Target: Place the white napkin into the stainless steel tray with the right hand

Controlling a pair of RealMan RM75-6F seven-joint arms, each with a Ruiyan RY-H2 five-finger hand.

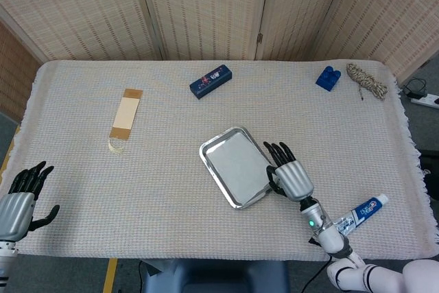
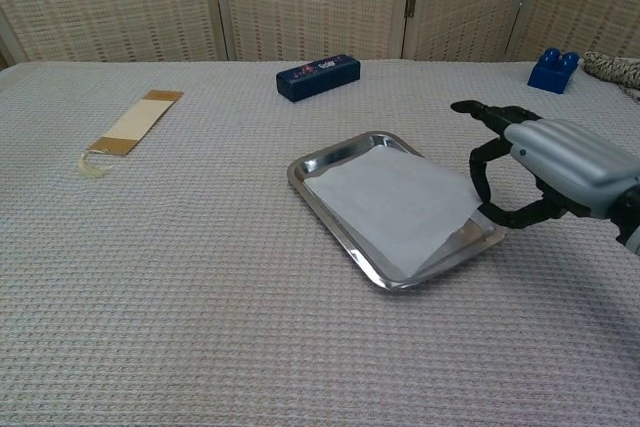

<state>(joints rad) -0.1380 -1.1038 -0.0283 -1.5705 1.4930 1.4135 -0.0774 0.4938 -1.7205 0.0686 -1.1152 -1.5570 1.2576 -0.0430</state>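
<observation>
The white napkin (image 1: pixel 239 168) (image 2: pixel 390 202) lies mostly inside the stainless steel tray (image 1: pixel 206 149) (image 2: pixel 300 172) near the table's middle, and its near corner reaches the tray's front rim. My right hand (image 1: pixel 288 173) (image 2: pixel 540 162) hovers at the tray's right edge, its index finger bent to meet the thumb (image 2: pixel 505 217) low beside the rim and its other fingers stretched out, holding the napkin's right corner. At the near left table edge my left hand (image 1: pixel 17 200) hovers with fingers spread, seen only in the head view.
A dark blue box (image 1: pixel 210 81) (image 2: pixel 318 77) lies behind the tray. A tan card strip (image 1: pixel 125 116) (image 2: pixel 133 122) is at the left. A blue brick (image 1: pixel 328 77) (image 2: pixel 554 69) and a rope coil (image 1: pixel 367 80) sit far right. A toothpaste tube (image 1: pixel 363 211) lies near the front right.
</observation>
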